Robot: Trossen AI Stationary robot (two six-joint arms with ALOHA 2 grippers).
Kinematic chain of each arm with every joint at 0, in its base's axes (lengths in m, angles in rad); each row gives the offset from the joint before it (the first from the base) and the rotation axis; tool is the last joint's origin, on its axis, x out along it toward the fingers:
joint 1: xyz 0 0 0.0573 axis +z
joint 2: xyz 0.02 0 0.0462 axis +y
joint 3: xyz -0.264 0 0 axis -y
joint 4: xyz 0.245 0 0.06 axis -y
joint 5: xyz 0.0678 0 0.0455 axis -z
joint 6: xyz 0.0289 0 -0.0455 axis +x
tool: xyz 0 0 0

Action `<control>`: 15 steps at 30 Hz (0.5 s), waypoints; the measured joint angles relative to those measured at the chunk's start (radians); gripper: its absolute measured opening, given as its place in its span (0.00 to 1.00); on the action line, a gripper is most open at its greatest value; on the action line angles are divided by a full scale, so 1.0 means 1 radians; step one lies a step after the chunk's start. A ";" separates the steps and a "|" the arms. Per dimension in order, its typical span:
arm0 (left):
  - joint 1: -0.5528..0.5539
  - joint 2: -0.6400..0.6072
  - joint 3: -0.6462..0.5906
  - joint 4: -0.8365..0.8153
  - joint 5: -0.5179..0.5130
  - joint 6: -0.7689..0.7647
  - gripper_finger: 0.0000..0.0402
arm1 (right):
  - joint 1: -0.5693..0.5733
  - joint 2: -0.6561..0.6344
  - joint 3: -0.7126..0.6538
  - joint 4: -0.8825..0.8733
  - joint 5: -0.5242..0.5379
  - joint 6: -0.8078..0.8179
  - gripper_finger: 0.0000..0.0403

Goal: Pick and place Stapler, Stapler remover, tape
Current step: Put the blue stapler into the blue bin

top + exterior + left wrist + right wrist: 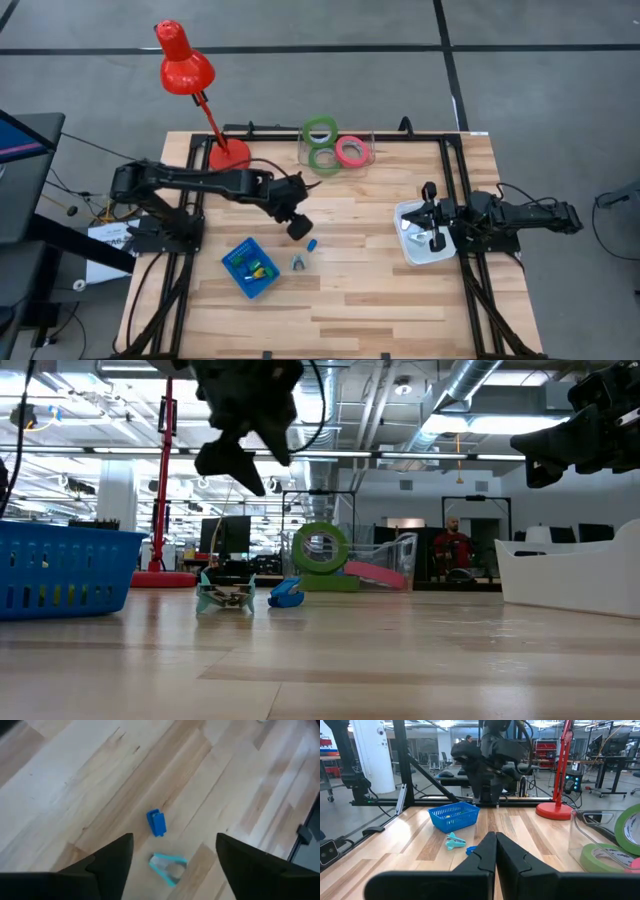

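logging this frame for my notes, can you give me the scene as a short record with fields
left gripper: open, raised above the table, over the small pieces
right gripper: shut, over the white bin
blue stapler: on the table, loose
teal staple remover: on the table beside the stapler
blue basket: holds small coloured items
tape: green and pink rings in the clear container
red lamp: at the table's far edge

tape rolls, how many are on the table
3, all in the clear tray at the table's far edge: one green ring upright, another green ring flat, the pink ring beside them. None seems hidden.
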State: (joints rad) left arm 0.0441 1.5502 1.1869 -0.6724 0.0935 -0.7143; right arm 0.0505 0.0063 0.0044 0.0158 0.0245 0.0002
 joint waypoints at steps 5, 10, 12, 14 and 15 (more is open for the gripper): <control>0.000 0.075 0.066 -0.003 0.000 -0.078 0.76 | 0.000 0.000 0.000 0.000 0.000 0.000 0.00; -0.020 0.116 0.142 -0.059 0.003 -0.088 0.76 | 0.000 0.000 0.000 0.000 0.000 0.000 0.00; -0.033 0.119 0.162 -0.100 -0.007 -0.088 0.75 | 0.000 0.000 0.000 0.000 0.000 0.000 0.00; -0.051 0.119 0.174 -0.126 -0.039 -0.089 0.74 | 0.000 0.000 0.000 0.000 0.000 0.000 0.00; -0.062 0.119 0.178 -0.139 -0.052 -0.098 0.74 | 0.000 0.000 0.000 0.000 0.000 0.000 0.00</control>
State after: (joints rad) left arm -0.0181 1.6688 1.3652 -0.8117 0.0412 -0.8121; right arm 0.0505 0.0059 0.0044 0.0155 0.0245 0.0002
